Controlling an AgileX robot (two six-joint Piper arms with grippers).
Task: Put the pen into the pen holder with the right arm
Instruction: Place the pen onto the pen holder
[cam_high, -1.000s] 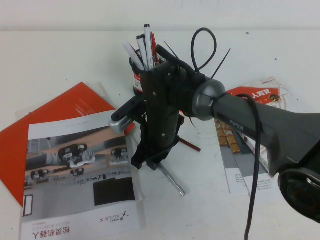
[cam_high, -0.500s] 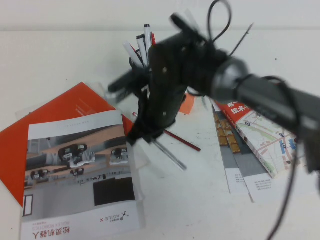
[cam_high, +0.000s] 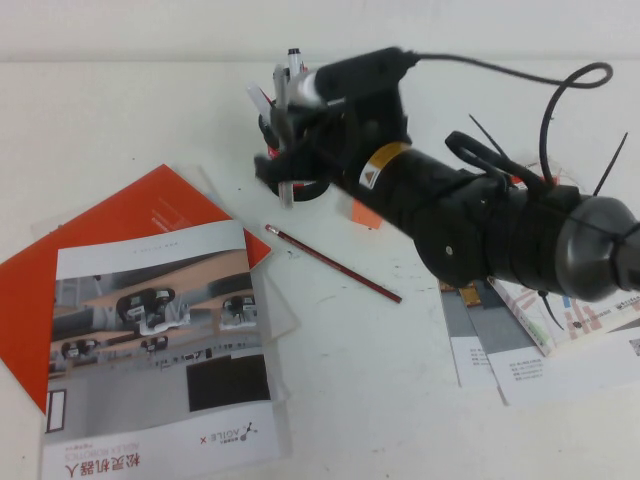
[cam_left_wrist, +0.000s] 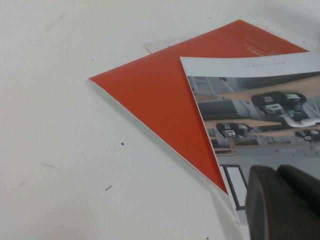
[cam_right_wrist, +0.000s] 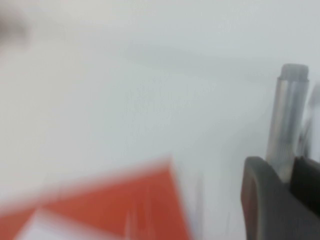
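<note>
My right gripper (cam_high: 285, 168) is shut on the slim silver pen (cam_high: 284, 190) and holds it off the table, right in front of the black mesh pen holder (cam_high: 266, 135). The holder stands at the back of the table with white markers sticking up from it, and the gripper hides most of it. In the right wrist view the pen (cam_right_wrist: 287, 115) stands up between the dark fingers (cam_right_wrist: 260, 195) of the right gripper (cam_right_wrist: 290, 167). My left gripper (cam_left_wrist: 282, 205) shows only in the left wrist view, shut and empty beside the orange booklet.
A dark-red pencil (cam_high: 335, 263) lies on the table in front of the holder. An orange booklet (cam_high: 150, 215) and a grey brochure (cam_high: 150, 340) lie at the left. More leaflets (cam_high: 500, 340) lie at the right under my right arm.
My right gripper has lifted the pen off the table and swung up and back to the holder. The wrist has turned over. The pencil has stayed put.
</note>
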